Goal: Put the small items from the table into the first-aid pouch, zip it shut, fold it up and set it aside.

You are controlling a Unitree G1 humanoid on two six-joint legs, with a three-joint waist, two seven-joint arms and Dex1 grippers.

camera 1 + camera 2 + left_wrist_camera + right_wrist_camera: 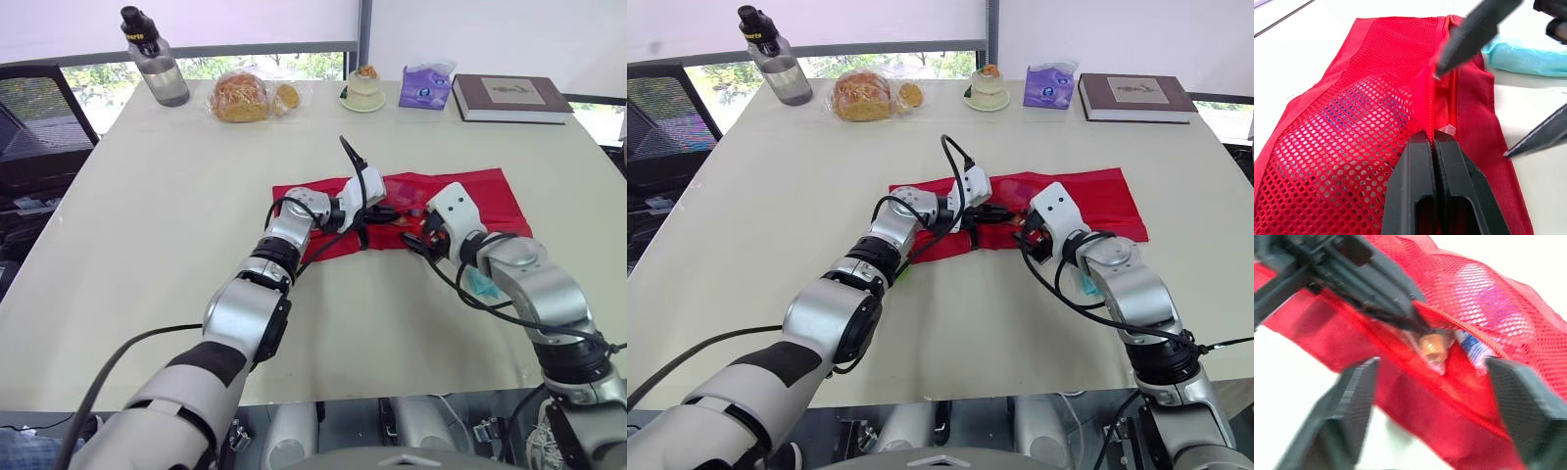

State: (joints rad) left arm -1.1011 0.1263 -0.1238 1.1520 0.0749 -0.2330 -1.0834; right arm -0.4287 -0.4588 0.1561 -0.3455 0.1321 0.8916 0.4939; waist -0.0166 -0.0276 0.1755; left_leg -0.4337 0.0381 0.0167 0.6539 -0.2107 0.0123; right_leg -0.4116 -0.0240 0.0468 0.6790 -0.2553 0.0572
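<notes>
Ok, nearest first: a teal packet [480,284] lies on the counter [147,255] right beside my right forearm. It is outside the pouch and close to its near edge.

The red first-aid pouch [470,196] lies flat mid-counter with the mesh side up, and both arms meet at its near edge.

The left tool [1432,141] is pressed together and pinches the red fabric on the zip line. A small pale tab sits right at its tips, and I can't tell if that is the zip pull.

The right tool [1431,364] is spread wide and straddles the pouch's mouth. It grips nothing. In the left wrist view its two fingers [1474,27] stand apart, and one tip touches the fabric next to the zip.

The zip gapes at that spot. Inside the opening I see an orange item [1432,346] in a clear wrapper and a white-and-blue item [1475,351] beside it. More contents show as dark and bluish shapes through the mesh, too vague to name.

On the far edge of the counter, left to right:
- water bottle [157,61]
- bagged bread [245,96]
- small dessert on a plate [364,88]
- purple tissue pack [426,86]
- brown book [511,96]

All of these are well apart from the pouch. A black chair [39,127] stands off the counter's left side.
</notes>
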